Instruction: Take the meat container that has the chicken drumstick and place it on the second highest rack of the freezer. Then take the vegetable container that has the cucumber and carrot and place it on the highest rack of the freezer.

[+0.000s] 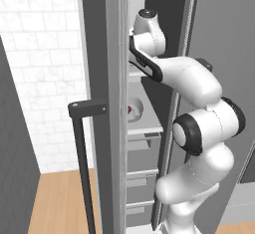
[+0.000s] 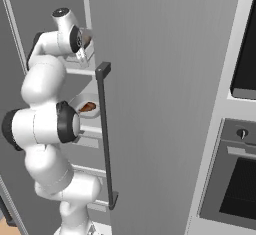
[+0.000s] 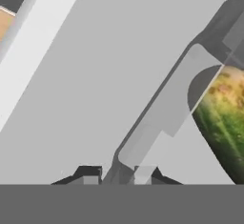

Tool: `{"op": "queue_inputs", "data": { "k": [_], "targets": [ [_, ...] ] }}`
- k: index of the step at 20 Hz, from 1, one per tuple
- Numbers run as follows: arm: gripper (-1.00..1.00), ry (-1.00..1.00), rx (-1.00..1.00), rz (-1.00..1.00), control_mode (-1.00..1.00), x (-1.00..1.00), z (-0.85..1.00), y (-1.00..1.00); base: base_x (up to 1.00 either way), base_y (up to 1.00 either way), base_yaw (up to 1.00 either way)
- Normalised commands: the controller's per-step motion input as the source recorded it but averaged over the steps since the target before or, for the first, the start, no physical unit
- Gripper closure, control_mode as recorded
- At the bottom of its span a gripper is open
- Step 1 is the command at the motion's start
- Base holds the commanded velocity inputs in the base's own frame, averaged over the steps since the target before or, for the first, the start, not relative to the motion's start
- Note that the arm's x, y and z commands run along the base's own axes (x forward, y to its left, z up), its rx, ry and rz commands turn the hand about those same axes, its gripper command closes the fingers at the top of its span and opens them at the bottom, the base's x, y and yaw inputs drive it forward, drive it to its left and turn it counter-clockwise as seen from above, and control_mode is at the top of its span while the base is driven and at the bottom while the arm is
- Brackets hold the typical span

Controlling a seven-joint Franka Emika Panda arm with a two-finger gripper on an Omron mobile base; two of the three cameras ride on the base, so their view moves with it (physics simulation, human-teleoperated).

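Pinched between the tool's [image 3: 116,173] nearly closed tips, the vegetable container's rim [image 3: 157,123] is carried edge-on. Its cucumber [image 3: 224,118] lies inside, the arm reaching toward the freezer's upper rack [image 2: 80,70].

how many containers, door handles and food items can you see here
containers: 2 (meat container, vegetable container)
door handles: 2 (left handle, right handle)
food items: 2 (drumstick, cucumber)
total: 6

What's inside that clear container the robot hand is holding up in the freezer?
Inside the vegetable container, held by the gripper, a green cucumber shows. The carrot cannot be made out.
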Motion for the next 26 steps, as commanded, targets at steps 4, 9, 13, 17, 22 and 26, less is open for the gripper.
{"op": "queue_inputs", "data": {
  "k": [4,9,13,17,22,26],
  "targets": [
    [-1.00,-0.01,-0.01,0.00,-1.00,0.32,-0.27,0.01,0.00,0.00,0.00],
    [-1.00,-0.10,0.00,0.00,-1.00,0.04,-0.19,0.00,0.00,0.00,0.00],
    [-1.00,-0.25,0.00,0.00,-1.00,-0.12,-0.21,0.00,0.00,0.00,0.00],
    [-1.00,-0.53,0.13,0.01,-1.00,-0.85,-0.01,-0.07,0.00,0.00,0.00],
    [-1.00,-0.55,0.21,0.05,-1.00,-1.00,0.00,-0.40,0.00,0.00,0.00],
    [-1.00,-0.48,0.22,0.06,-1.00,-1.00,0.02,-0.53,0.00,0.00,0.00]
  ]
}}
